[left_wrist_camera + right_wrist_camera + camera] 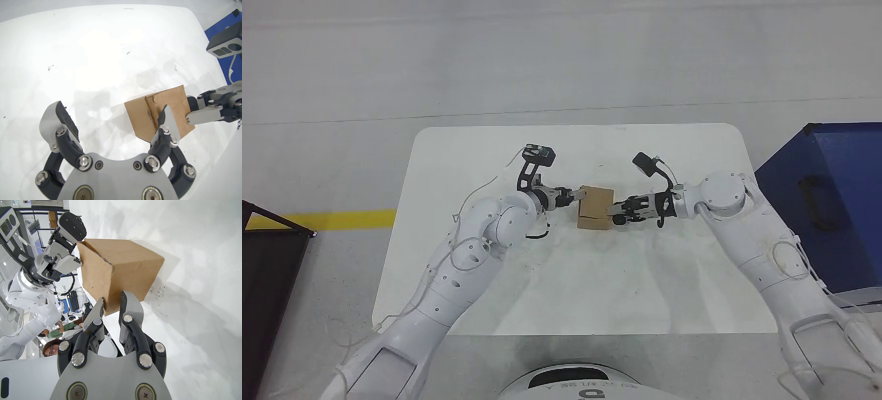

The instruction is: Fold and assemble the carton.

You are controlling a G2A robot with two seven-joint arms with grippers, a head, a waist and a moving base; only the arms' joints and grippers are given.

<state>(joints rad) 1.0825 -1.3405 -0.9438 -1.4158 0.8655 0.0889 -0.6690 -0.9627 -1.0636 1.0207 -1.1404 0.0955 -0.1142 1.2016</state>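
Observation:
A small brown carton (pixel 594 208) stands on the white table (pixel 492 290), folded into a box shape with a seam of flaps on one face (pixel 140 113). My right gripper (pixel 111 306) is shut on a lower edge of the carton (pixel 122 266), both fingers outside the walls. From the opposite side, my left gripper (pixel 113 115) is open wide, and one of its fingertips (pixel 164 113) rests against the seamed face. In the top view the left gripper (pixel 567 197) and the right gripper (pixel 627 212) flank the carton.
A blue bin (pixel 832 190) stands off the table's right edge. A black frame (pixel 267 260) sits on the floor to the left. Bare table surface surrounds the carton on the near and far sides.

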